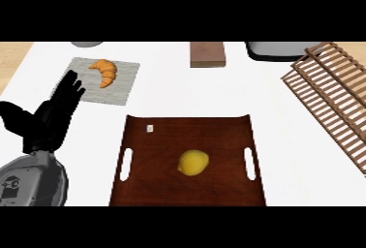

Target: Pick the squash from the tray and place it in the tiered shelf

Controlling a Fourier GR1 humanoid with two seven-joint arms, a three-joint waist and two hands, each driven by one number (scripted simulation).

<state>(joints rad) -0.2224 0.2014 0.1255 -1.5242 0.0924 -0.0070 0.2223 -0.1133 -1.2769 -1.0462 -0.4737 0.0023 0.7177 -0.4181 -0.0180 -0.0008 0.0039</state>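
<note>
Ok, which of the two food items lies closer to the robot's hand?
The orange croissant on the grey mat, just beside the raised fingers of the left hand. The yellow squash lies farther off, on the brown tray.

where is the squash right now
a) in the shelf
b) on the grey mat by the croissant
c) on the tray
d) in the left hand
c, the squash lies near the middle of the tray, clear of the open left hand and of the shelf at the right.
</note>
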